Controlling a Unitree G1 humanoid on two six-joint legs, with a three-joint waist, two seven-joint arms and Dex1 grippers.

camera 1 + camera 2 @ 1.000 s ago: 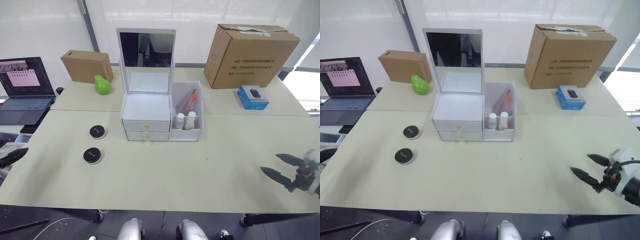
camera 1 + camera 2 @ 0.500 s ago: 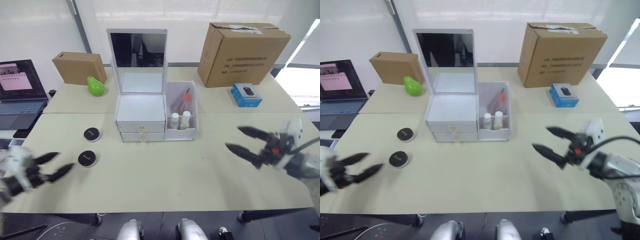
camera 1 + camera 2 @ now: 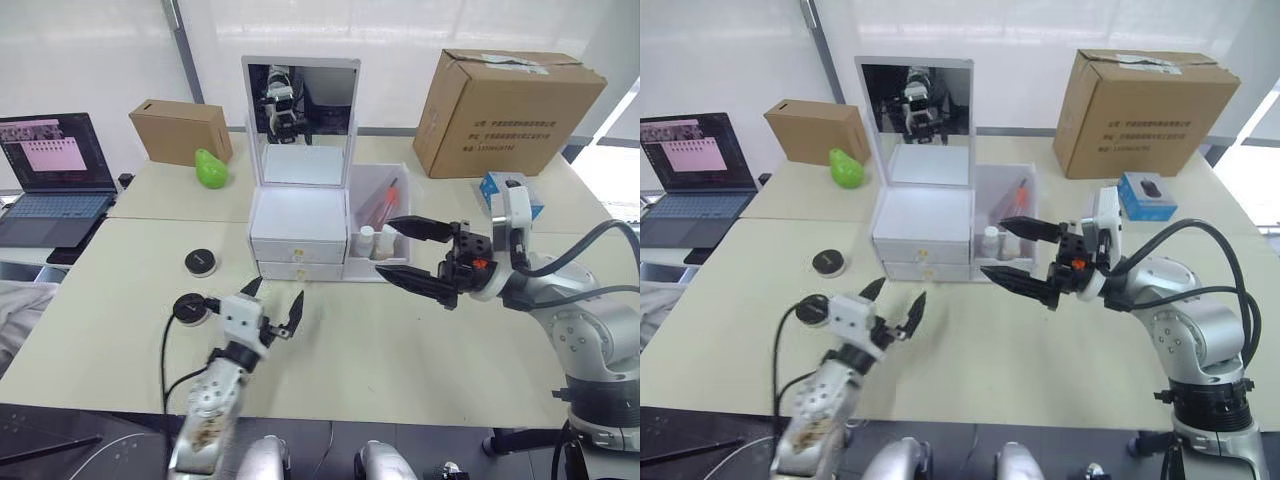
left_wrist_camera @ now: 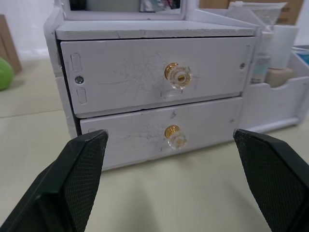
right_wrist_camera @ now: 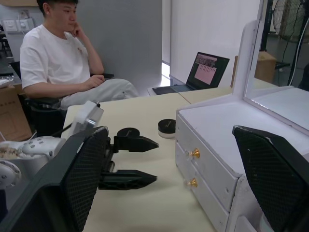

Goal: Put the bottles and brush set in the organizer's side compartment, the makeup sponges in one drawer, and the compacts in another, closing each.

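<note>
The white organizer (image 3: 298, 218) stands mid-table with its mirror (image 3: 302, 120) upright. Both gold-knobbed drawers (image 4: 177, 76) are shut. Its side compartment (image 3: 392, 212) holds two white bottles (image 3: 368, 240) and the brush set (image 3: 381, 200). Two black compacts (image 3: 200, 263) (image 3: 188, 307) lie on the table left of the organizer. My left gripper (image 3: 275, 298) is open, low in front of the drawers and just right of the nearer compact. Open too, my right gripper (image 3: 382, 245) hovers in front of the side compartment. The makeup sponges are out of view.
At the back stand a small cardboard box (image 3: 180, 130), a green pear-shaped object (image 3: 210, 168), a large cardboard box (image 3: 512, 110) and a blue box (image 3: 500, 190). A laptop (image 3: 55, 165) sits at the far left. A person (image 5: 63, 63) sits beyond the table's left end.
Both arms have swung inward: my left gripper from the table's left edge to the front of the drawers, my right gripper leftward to the side compartment. The camera has shifted too.
</note>
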